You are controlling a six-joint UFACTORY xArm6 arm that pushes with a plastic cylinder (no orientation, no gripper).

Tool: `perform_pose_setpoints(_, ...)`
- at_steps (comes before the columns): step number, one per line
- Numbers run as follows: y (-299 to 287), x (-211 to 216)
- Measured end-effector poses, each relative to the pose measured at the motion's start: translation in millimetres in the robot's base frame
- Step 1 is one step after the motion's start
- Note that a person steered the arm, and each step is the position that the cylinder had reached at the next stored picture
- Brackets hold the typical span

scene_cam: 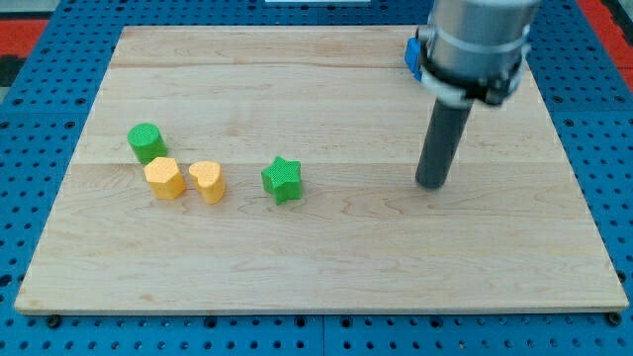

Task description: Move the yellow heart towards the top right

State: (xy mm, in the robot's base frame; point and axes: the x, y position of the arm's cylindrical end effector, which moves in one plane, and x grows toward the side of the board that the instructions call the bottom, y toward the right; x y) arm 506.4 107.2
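Currently the yellow heart is found at the bench's left, well apart from my tip, which is placed far to its right; no fingers are fitted, nothing is grasped; the heart can be approached from its lower left.

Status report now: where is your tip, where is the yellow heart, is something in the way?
My tip right of centre, touching nothing. Yellow heart far left, untouched. Green star between us.
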Motion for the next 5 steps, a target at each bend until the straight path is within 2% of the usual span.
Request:
perform_pose_setpoints(1,-86.5,46.5)
perform_pose_setpoints(2,-193.3,62.2)
perform_pose_setpoints(3,-255.8,12.0)
perform_pose_setpoints(5,-225.0,-55.0)
